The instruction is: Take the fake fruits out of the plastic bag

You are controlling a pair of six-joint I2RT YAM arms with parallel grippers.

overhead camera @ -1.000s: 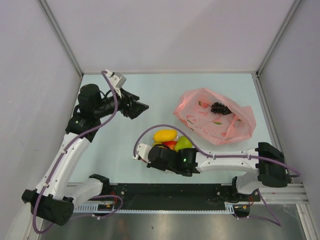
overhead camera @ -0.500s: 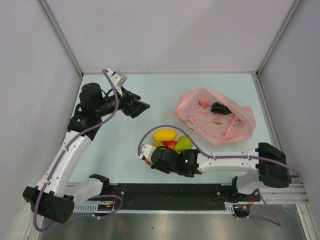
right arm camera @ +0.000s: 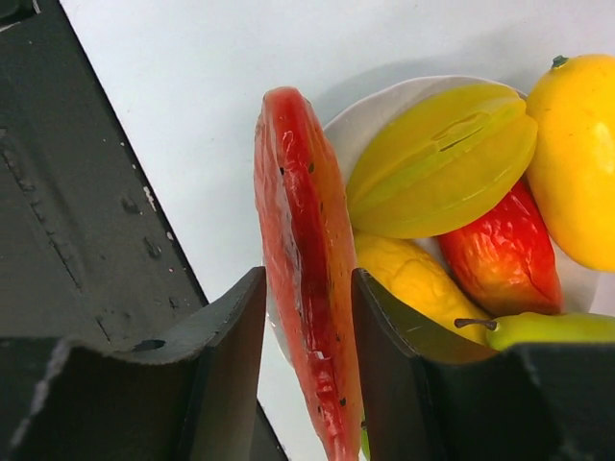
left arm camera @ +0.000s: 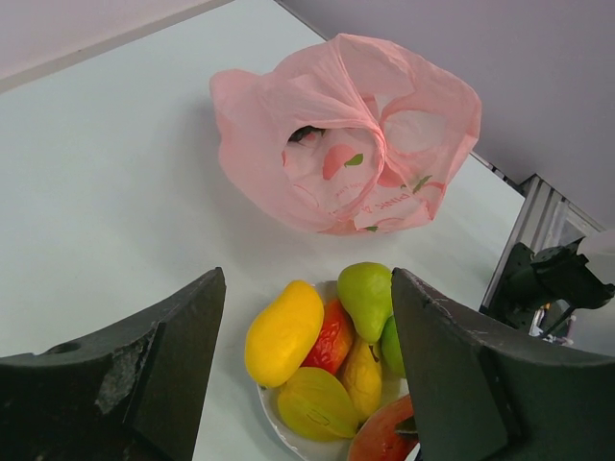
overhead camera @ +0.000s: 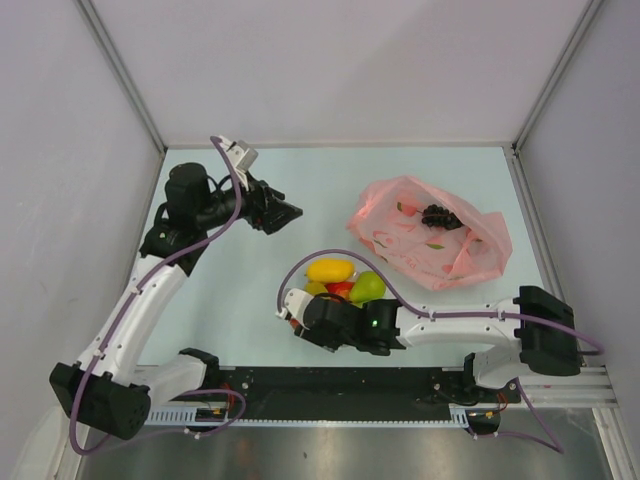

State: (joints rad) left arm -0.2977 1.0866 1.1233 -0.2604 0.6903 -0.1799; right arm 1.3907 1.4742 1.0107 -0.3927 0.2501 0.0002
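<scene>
Since a second ago my right claw (overhead camera: 293, 308) has slid a little to the right at the near rim of the bowl (right arm camera: 384, 101), and my left claw (overhead camera: 285, 212) has barely moved. My right claw is opening around the flat faces of the watermelon slice (right arm camera: 303, 250), which stands on edge over the bowl's rim. My left claw hangs with its jaws apart and nothing between them. The slice is glossy red with dark seed specks. I judge it light, stiff and slippery, so gripping across the broad sides suits it. Already in the bowl are the mango (left arm camera: 283, 331), red mango (left arm camera: 333, 336), pear (left arm camera: 365, 293) and a ribbed yellow piece (right arm camera: 442, 163). The grapes (overhead camera: 440, 216) are dark and knobbly and show at the mouth of the pink bag (left arm camera: 346, 134), well apart from the bowl. That bag looks thin, crinkly and limp, and I expect it to lift with whatever I pull. I would take the grapes from above by the body of the bunch, keeping my fingers off the film.
</scene>
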